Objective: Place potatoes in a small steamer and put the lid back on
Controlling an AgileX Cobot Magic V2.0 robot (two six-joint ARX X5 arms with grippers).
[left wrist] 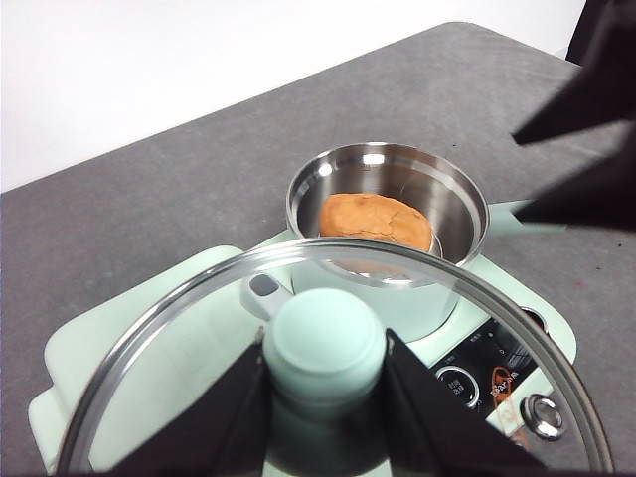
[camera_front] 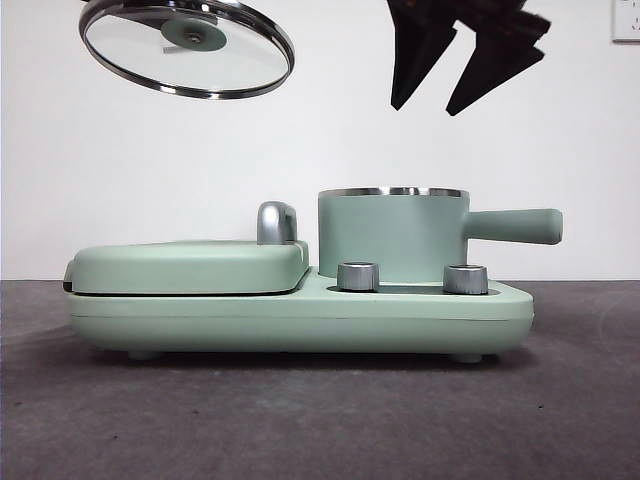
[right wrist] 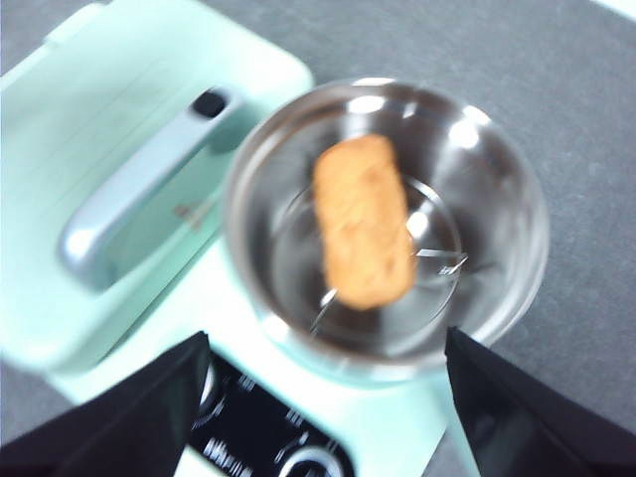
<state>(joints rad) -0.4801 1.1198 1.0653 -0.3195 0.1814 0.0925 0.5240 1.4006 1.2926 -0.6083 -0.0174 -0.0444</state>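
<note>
No brand can be read: small writing is seen on the black control panel beside the steel dials, but it is too small to make out. The cooker base is carried by a dark grey, matte table, and a plain white wall is seen behind; a pale plate is fixed high at the wall's right edge.

Up in the air, the lid is held tilted, well above the griddle cover on the base's left half. Its mint knob is clamped between the jaws of the left gripper.

The pot is seated on the base's right half, behind the dials, its handle pointed towards the right edge. It is uncovered. The potato is seen lying inside, on a thin wire rack.

Above the pot, the right gripper is hung with its jaws spread wide and nothing between them. The cover's chrome handle is raised just beside the pot.
</note>
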